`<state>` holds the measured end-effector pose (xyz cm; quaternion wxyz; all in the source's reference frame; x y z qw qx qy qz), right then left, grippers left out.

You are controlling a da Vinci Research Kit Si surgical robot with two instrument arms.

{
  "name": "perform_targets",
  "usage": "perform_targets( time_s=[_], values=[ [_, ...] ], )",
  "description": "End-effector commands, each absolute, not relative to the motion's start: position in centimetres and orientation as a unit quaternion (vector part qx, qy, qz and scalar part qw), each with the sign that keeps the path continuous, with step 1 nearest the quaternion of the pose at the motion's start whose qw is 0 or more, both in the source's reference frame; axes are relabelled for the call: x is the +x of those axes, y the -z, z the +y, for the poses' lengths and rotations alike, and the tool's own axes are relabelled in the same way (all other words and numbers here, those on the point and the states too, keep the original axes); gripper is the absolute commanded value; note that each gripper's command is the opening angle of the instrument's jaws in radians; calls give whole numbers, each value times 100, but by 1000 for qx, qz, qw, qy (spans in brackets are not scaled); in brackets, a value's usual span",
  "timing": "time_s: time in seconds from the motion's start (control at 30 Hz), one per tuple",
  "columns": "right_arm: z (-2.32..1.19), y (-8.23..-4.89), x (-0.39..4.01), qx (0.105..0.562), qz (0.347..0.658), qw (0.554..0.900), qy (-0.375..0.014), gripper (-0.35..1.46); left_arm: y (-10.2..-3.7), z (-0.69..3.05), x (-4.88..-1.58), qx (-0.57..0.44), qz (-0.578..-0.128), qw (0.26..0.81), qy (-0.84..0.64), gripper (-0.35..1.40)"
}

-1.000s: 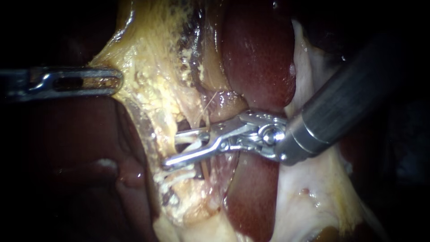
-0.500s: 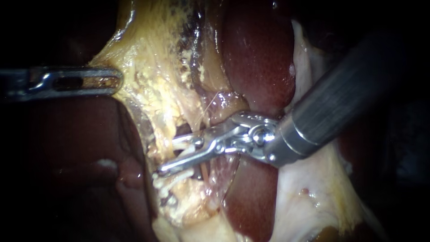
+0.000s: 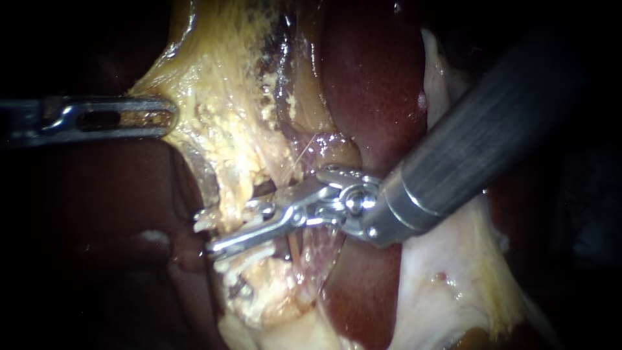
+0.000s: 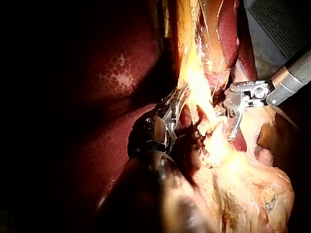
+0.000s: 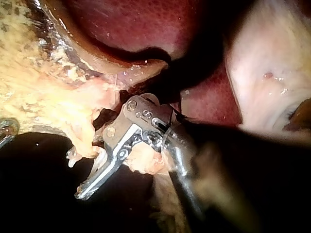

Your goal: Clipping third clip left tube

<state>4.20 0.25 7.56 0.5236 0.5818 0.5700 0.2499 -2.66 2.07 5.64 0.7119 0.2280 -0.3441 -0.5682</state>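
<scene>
My right instrument (image 3: 230, 227) comes in from the upper right, its jaws open astride a pale tube (image 3: 262, 209) in the yellow fatty tissue (image 3: 227, 142). Its lower jaw shows in full; the upper one is partly buried in tissue. Just below the jaws, white clips (image 3: 249, 259) sit across the tube. My left instrument (image 3: 146, 118) lies level at the left, shut on the edge of the yellow tissue and holding it taut. The left wrist view has the left instrument (image 4: 176, 104) gripping that tissue, the right instrument (image 4: 232, 116) beyond it. In the right wrist view the right instrument (image 5: 92, 170) straddles the pale strand.
Dark red liver (image 3: 376, 84) lies behind and above the right instrument's jaws, and another lobe (image 3: 97, 214) fills the lower left. Pale glistening tissue (image 3: 447, 272) spreads under the right shaft. Thin strands (image 3: 301, 152) run above the jaws.
My right instrument has slid further left across the tube, its lower jaw tip now past the yellow tissue's edge, nudging a white end out. The left instrument has stayed put.
</scene>
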Motion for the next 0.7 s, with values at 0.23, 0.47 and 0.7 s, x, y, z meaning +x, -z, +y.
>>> perform_targets(
  time_s=[0.23,0.47,0.7],
  values=[
    [49,-767,412,568,568,524,-284,59,-564,206,-266,228,-344,712,568,-35],
    [71,-767,406,565,551,515,-335,58,-564,206,-266,228,-344,712,568,-35],
    [74,-759,406,568,542,509,-352,55,-564,206,-266,228,-344,712,568,-35]
  ],
)
